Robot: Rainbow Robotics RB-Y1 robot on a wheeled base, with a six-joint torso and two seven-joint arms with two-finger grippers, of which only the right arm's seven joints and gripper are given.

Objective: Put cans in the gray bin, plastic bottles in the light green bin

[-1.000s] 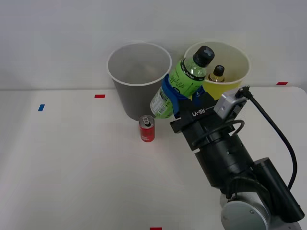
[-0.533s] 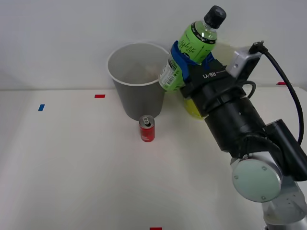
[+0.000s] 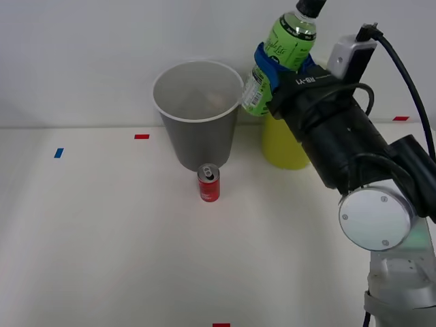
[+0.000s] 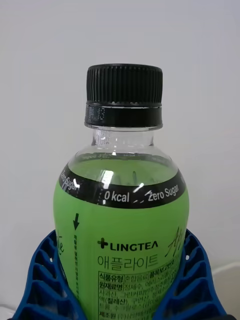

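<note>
My right gripper (image 3: 278,65) is shut on a bright green plastic bottle (image 3: 281,53) with a dark cap, held high and tilted above the light green bin (image 3: 283,146), whose rim the arm hides. In the right wrist view the bottle (image 4: 125,235) sits between my blue ribbed fingers (image 4: 42,280). The gray bin (image 3: 197,116) stands to the left of the light green one. A small red can (image 3: 209,183) stands upright on the table just in front of the gray bin.
The white table (image 3: 102,238) carries small red (image 3: 142,136) and blue (image 3: 58,152) tape marks. A white wall rises right behind the bins. My arm's black body (image 3: 340,143) covers the table's right side.
My right gripper has lifted the green bottle up and to the right, from in front of the bins to above the light green bin. The can and bins have stayed put.
</note>
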